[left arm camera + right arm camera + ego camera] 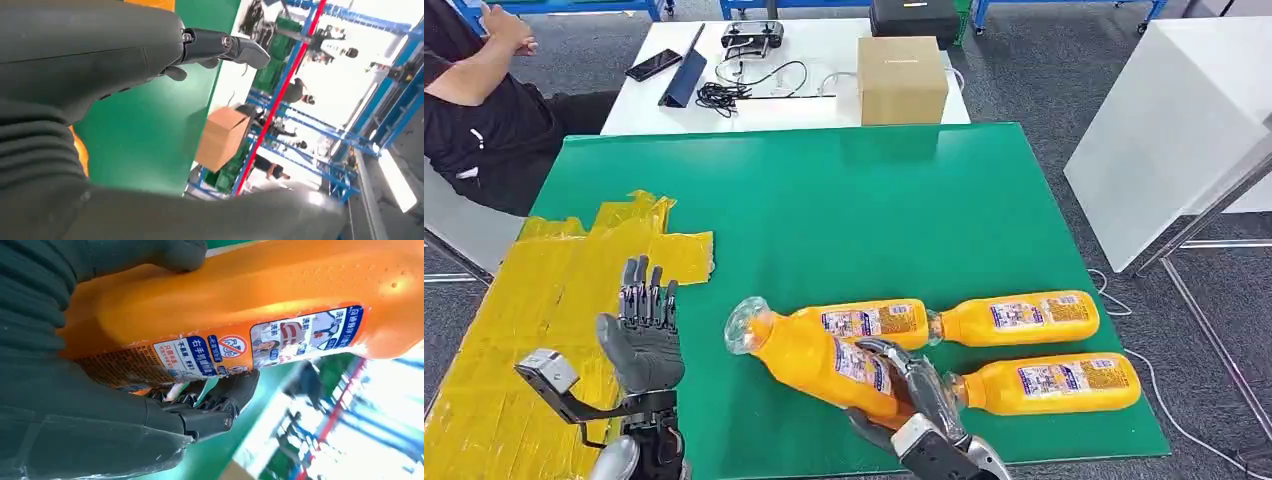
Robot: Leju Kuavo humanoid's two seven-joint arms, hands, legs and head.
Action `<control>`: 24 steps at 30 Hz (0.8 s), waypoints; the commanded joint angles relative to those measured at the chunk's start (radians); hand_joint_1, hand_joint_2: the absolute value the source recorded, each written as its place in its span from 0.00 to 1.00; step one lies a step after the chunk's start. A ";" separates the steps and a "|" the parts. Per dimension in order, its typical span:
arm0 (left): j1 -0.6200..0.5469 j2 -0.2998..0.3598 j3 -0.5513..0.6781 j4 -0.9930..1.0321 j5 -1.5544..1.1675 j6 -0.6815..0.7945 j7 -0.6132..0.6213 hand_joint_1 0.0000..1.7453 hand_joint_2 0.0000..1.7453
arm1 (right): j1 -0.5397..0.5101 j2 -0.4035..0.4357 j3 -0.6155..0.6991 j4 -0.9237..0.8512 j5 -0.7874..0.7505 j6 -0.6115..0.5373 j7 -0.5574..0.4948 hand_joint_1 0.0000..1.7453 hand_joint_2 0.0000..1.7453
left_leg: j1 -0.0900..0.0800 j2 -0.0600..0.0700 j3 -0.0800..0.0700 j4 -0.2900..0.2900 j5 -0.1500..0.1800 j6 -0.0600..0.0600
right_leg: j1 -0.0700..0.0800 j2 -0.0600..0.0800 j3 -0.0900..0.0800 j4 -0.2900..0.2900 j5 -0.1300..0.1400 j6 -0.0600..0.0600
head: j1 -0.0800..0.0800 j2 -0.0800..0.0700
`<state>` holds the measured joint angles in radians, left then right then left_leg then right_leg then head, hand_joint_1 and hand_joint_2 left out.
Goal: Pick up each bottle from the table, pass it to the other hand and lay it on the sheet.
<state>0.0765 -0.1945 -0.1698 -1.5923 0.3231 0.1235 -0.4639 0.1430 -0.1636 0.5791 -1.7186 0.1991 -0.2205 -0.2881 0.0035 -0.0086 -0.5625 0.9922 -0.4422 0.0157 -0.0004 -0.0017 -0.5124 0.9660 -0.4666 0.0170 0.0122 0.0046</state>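
Right hand (911, 385), lowest in the head view, wraps its fingers (227, 395) around an orange bottle (819, 358) near the labelled base. This held bottle is tilted, its long axis going diagonally, with the clear cap end pointing up and to the left, toward the left hand. Left hand (646, 335) stands upright with fingers spread and holds nothing, over the edge of the yellow sheet (514, 330). Three more orange bottles lie flat on the green table (874, 200): one (874, 320) just behind the held bottle, two (1022, 318) (1049, 383) to the right. Beyond the table stand a cardboard box (902, 80) and a white table (764, 110) with cables; a seated person (474, 90) is at far left.
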 commanded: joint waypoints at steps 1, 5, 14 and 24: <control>0.006 0.046 -0.076 0.020 0.002 -0.078 0.018 0.00 1.00 | 0.001 0.097 -0.086 -0.014 -0.028 -0.057 -0.051 1.00 1.00 | 0.001 0.001 0.001 0.000 0.000 -0.001 | 0.001 0.001 0.002 -0.001 0.000 0.000 | 0.000 0.000; -0.012 0.058 -0.105 0.030 0.012 -0.133 0.037 0.00 1.00 | -0.064 0.129 -0.106 0.057 -0.028 -0.042 -0.035 1.00 1.00 | 0.001 0.002 0.001 -0.001 0.000 -0.001 | 0.000 0.002 0.001 -0.001 0.001 0.000 | 0.000 0.000; -0.034 0.066 -0.138 0.051 0.082 -0.258 0.068 0.00 1.00 | -0.205 0.169 -0.051 0.205 -0.042 0.012 0.024 1.00 1.00 | 0.000 0.003 0.002 -0.001 0.000 -0.001 | 0.000 0.003 0.001 -0.002 0.002 0.000 | 0.000 0.000; -0.038 0.072 -0.134 0.074 0.128 -0.312 0.078 0.00 1.00 | -0.271 0.168 0.051 0.278 0.003 0.067 0.092 1.00 1.00 | 0.000 0.002 0.002 -0.001 0.000 0.000 | 0.000 0.002 0.001 -0.001 0.001 0.000 | 0.000 0.000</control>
<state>0.0707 -0.1606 -0.2861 -1.5904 0.4288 -0.1670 -0.3922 -0.0320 0.0000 0.5489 -1.5828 0.1877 -0.1755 -0.2236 0.0030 -0.0087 -0.5629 0.9923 -0.4419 0.0157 -0.0007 -0.0018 -0.5124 0.9662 -0.4664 0.0171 0.0122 0.0046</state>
